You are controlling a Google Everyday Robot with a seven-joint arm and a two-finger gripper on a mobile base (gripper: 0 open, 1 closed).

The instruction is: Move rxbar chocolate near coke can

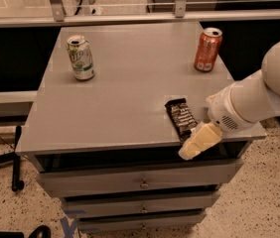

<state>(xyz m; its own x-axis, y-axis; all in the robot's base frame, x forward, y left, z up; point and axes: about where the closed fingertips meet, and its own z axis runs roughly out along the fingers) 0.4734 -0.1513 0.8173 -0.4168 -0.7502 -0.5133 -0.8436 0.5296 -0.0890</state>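
Note:
The rxbar chocolate (180, 117), a dark flat bar with pale lettering, lies on the grey cabinet top (130, 83) near its front right edge. The coke can (207, 49), reddish-orange with a silver top, stands upright at the back right, well apart from the bar. My gripper (196, 143), with cream-coloured fingers, hangs at the cabinet's front edge, just right of and below the bar's near end. The white arm (259, 98) comes in from the right.
A green-and-white can (81, 57) stands upright at the back left of the cabinet top. Drawers (142, 182) lie below the front edge. A glass rail (130, 14) runs behind the cabinet. A dark chair base (11, 157) stands on the floor at left.

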